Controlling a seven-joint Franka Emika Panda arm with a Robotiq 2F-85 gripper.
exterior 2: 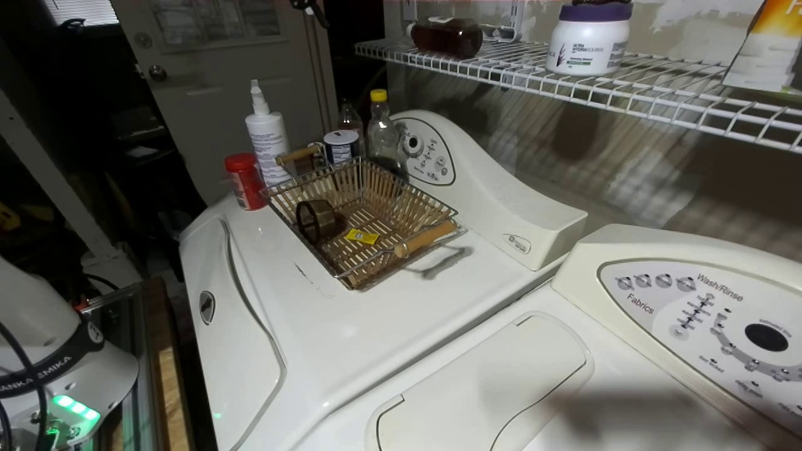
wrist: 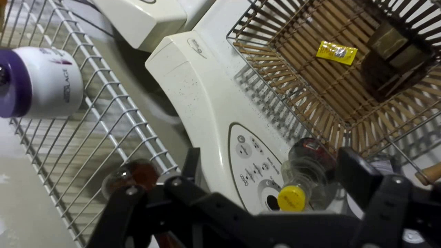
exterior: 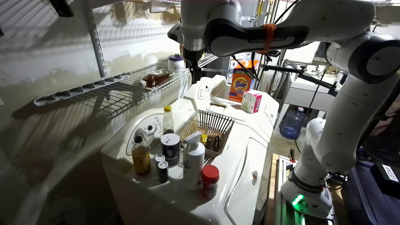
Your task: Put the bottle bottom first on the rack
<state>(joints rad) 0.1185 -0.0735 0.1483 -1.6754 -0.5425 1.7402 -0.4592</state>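
The bottle (exterior: 154,80) lies on its side on the rack, a brown bottle with a pale cap. It also shows in an exterior view (exterior 2: 448,37) and partly in the wrist view (wrist: 141,174), where the left finger hides some of it. Its label cannot be made out. The rack (exterior: 131,104) is a white wire shelf on the wall, seen also in an exterior view (exterior 2: 683,94) and the wrist view (wrist: 103,70). My gripper (wrist: 275,170) is open and empty, fingers wide apart. In an exterior view the gripper (exterior: 196,73) points down beside the rack's front edge.
A white jar with a purple lid (exterior 2: 589,41) stands on the rack. Below are white machines with a slatted basket (exterior 2: 420,194). A yellow-capped bottle (wrist: 292,198), a white spray bottle (exterior: 193,164) and a red-lidded jar (exterior: 210,184) stand near it. A Tide box (exterior: 240,82) stands farther back.
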